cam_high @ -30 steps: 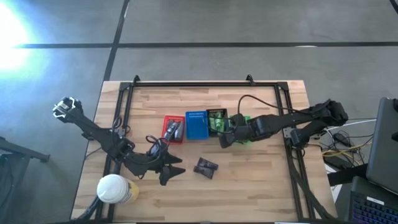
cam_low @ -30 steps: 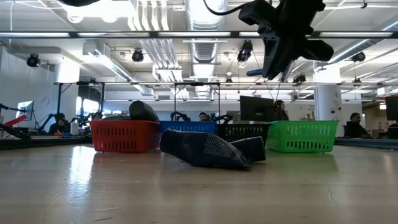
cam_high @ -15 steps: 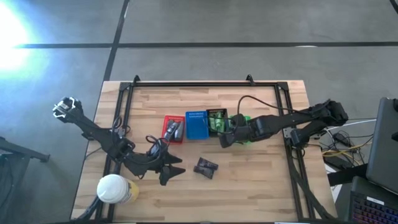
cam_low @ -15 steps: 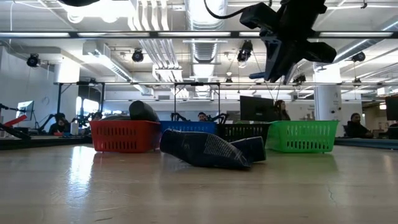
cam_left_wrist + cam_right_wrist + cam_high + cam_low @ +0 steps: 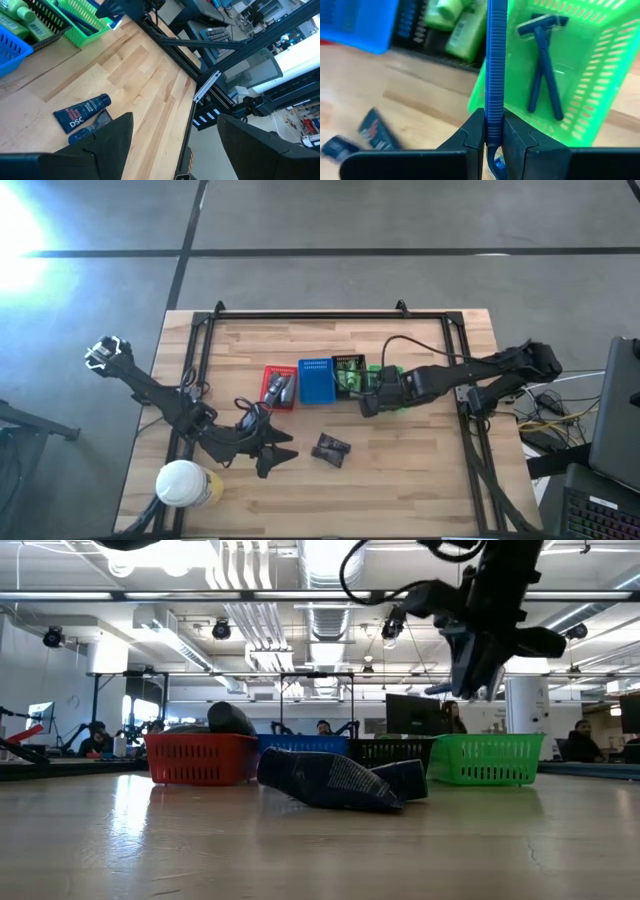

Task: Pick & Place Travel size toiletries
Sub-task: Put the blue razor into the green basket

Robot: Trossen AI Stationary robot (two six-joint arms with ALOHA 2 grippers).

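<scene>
My right gripper (image 5: 371,402) (image 5: 494,120) is shut on a thin dark blue stick (image 5: 496,60) above the near left rim of the green basket (image 5: 570,100). Two more blue sticks (image 5: 540,60) lie in that basket. Bright green bottles (image 5: 465,27) lie in the black basket (image 5: 349,373). Grey tubes (image 5: 279,390) lie in the red basket (image 5: 268,375). Two dark packets (image 5: 330,448) (image 5: 82,115) lie flat on the table. My left gripper (image 5: 276,455) (image 5: 175,122) is open and empty, left of the packets. My right gripper pinches the blue stick's ribbed handle (image 5: 495,107) between its two fingers, near one end. The stick runs out sideways from the fingertips, across the fingers. It is lifted clear of the table, its free part over the green basket's rim; it shows in the low view (image 5: 440,690).
The red, blue (image 5: 317,383), black and green baskets stand in a row at the table's middle. A big white-capped yellowish container (image 5: 185,483) stands at the near left corner. A black frame (image 5: 330,316) runs along the table's edges. Bare wood lies near and right of the packets.
My right gripper has gone a little toward the table's right edge and slightly down with the blue stick, from over the black basket toward the green basket. It stays shut on the stick.
</scene>
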